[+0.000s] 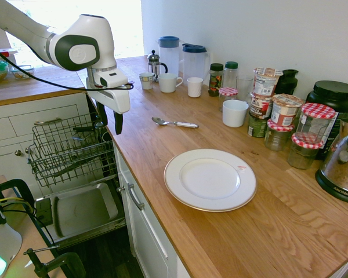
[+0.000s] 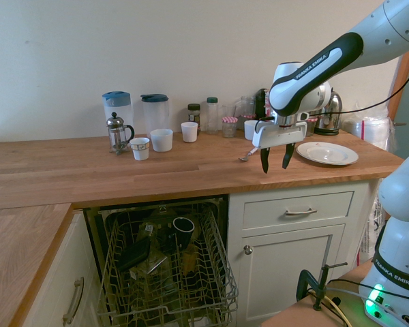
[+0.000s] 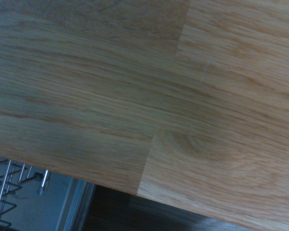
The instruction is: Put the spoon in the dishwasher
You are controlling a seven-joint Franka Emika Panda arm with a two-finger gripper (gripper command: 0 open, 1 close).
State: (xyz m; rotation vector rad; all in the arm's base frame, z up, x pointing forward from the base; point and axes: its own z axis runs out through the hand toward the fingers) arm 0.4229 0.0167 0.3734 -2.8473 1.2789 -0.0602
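Kitchen, wood counter w/ spoon, gripper spread wide, empty, dishwasher rack out

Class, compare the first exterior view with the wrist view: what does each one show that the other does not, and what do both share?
Of the two, only the first exterior view shows the small shiny silver metal spoon lying on the counter, the round white plate, the white mug and the robot's gripper with jaws open. The wrist view shows nothing the other lacks, only a closer look. Both show the wooden plank worktop and the dishwasher's dark grey wire basket rack beyond its edge.
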